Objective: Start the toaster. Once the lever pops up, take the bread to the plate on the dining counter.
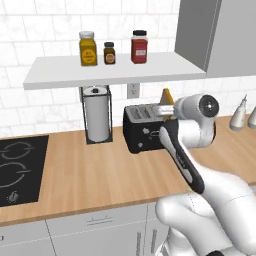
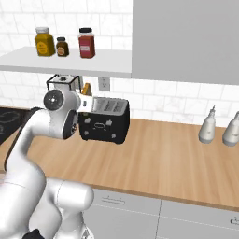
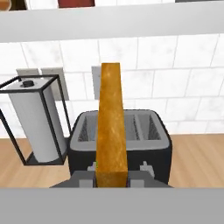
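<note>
Bread (image 3: 111, 127) held edge-on in clamped end effector (image 3: 111, 177), lifted clear above toaster (image 3: 120, 144). Paper-towel roll (image 3: 37, 120) seen beside toaster on surface (image 1: 100, 175).

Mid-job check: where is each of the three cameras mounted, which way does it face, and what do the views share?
Left base view: behind the arm to its left, facing the tiled wall; the white arm rises lower right, in front of the black boxy toaster beside the white paper-towel roll.
Right base view: behind to its right, same wall; the arm rises lower left.
Hand view: on the hand, looking along the gripper, shut on the golden-crusted bread slice edge-on above the toaster.
Shared: all show the toaster, roll and wooden worktop.
</note>
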